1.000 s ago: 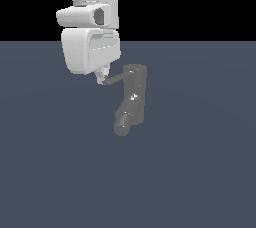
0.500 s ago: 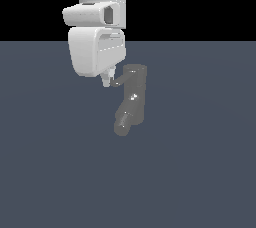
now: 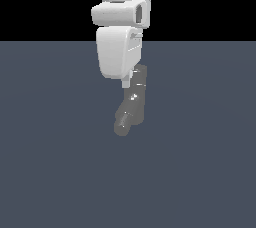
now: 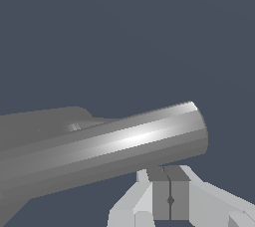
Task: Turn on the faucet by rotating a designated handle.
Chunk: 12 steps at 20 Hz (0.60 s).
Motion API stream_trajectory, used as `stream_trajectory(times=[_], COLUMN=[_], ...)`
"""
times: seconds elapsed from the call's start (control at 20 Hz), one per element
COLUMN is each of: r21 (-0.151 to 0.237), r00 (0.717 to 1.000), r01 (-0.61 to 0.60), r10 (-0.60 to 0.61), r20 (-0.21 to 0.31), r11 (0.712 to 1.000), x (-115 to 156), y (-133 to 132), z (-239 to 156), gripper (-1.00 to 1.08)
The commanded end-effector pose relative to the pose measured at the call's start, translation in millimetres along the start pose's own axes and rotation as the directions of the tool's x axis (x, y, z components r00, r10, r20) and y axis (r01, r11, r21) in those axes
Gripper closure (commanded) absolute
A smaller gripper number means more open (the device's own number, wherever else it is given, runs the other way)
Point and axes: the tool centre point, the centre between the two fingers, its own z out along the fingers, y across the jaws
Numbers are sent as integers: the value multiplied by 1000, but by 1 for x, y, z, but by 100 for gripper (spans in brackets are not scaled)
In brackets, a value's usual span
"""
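We see one small dark grey glossy faucet (image 3: 134, 103) standing on a flat grey floor (image 3: 55, 162), its stubby spout (image 3: 123, 123) angled toward the camera. One white robot arm hangs directly above and partly in front of the faucet. Our gripper (image 4: 170, 200) has its two fingers pressed together with nothing between them, their tips just beside the handle (image 4: 124, 144). In the wrist view that single handle is a straight shiny rod jutting sideways from the faucet. We judge it rigid, smooth and likely slippery. It looks best pushed near its free end, far from the faucet, for leverage.
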Motion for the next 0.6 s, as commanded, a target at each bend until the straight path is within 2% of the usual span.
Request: stream_trajectory(times=[0.0, 0.25, 0.3, 0.35, 0.55], r21=[-1, -1, -1, 0, 0], r00=[1000, 1000, 1000, 1000, 1000], r01=[-22, -23, -23, 2, -2], r10=[22, 23, 23, -2, 2], r20=[0, -1, -1, -1, -1], r11=[1000, 1000, 1000, 1000, 1000], x=[24, 51, 51, 35, 49], y=[-1, -1, -1, -1, -14], z=[0, 0, 0, 0, 0], gripper=[108, 108, 108, 108, 108])
